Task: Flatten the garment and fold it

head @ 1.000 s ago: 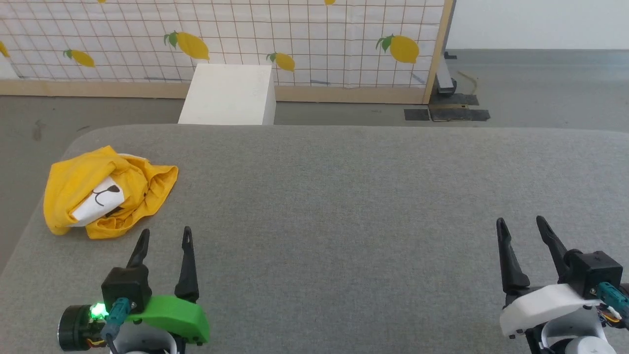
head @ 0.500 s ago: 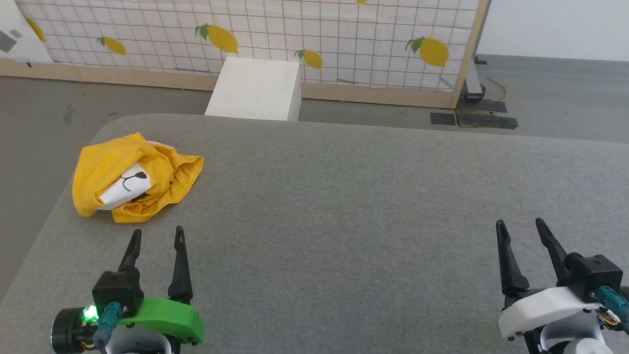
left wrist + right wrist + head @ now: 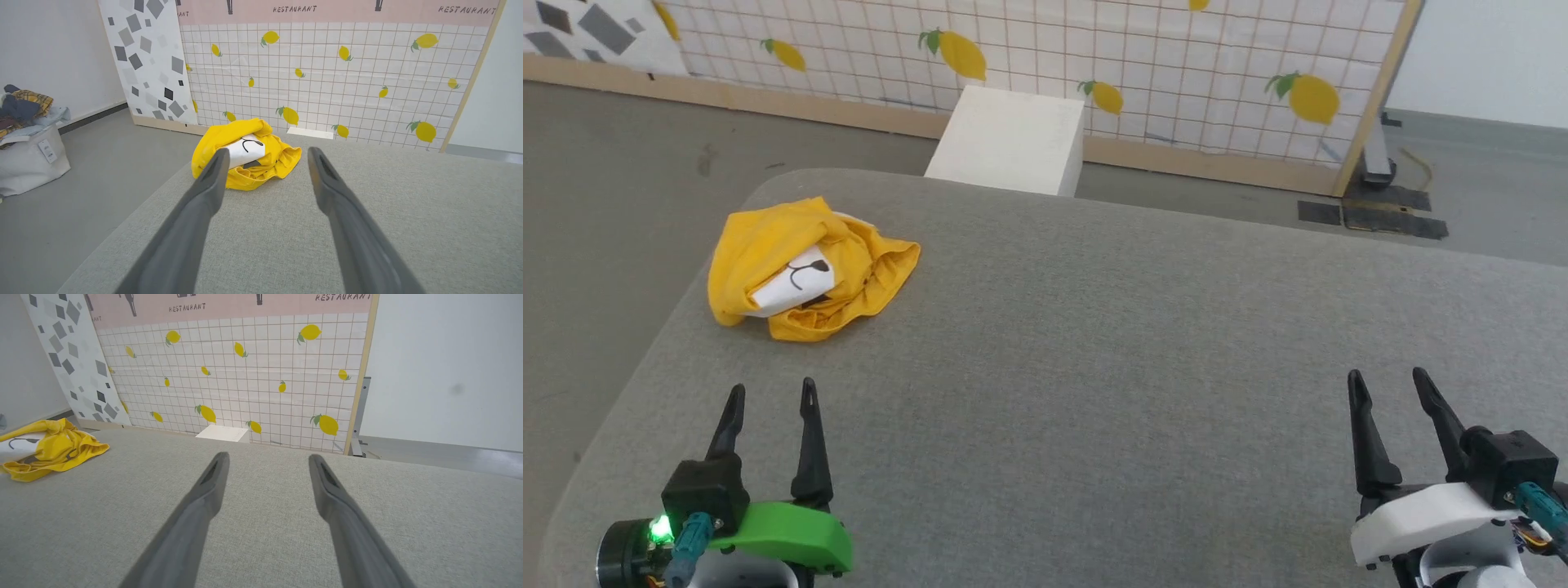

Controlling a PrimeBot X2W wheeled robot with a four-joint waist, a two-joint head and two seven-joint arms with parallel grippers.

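One shirt [image 3: 809, 269] is lying crumpled in a heap near the far left corner of the table [image 3: 1094, 343], its yellow folds bunching around one white patch with black lines. Two grippers are hovering over the near edge, each showing two dark fingers [image 3: 806, 441]. The left gripper [image 3: 772, 388] is standing wide and holding nothing, pointing toward the shirt, which is lying beyond its tips and apart from them. The right gripper [image 3: 1387, 376] is also gaping wide and empty, well apart from the shirt. One white box [image 3: 1013, 139] is sitting on the floor behind the table, before one lemon-print screen [image 3: 1160, 73]. One bag [image 3: 28, 163] of clothes is resting on the floor at the left.
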